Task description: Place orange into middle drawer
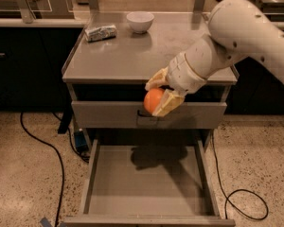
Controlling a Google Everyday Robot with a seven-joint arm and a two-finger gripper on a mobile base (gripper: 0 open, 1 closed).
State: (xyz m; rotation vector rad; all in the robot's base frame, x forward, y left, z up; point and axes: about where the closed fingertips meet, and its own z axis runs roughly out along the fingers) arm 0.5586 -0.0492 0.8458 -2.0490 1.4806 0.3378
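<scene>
The orange point(152, 100) is a bright round fruit held between my gripper's tan fingers point(169, 102). My gripper point(157, 94) is shut on it, in front of the closed drawer front panel point(109, 115) and above the open drawer. The middle drawer point(146, 183) is pulled out below, with a flat bare grey floor and low side walls. The arm's shadow falls on the drawer's back part. My white arm point(236, 37) reaches in from the upper right.
A white bowl point(139, 21) and a crumpled silver foil packet point(100, 32) lie at the back of the cabinet top point(132, 56). Black cables point(47, 150) run over the speckled floor on both sides. Dark cabinets stand left and right.
</scene>
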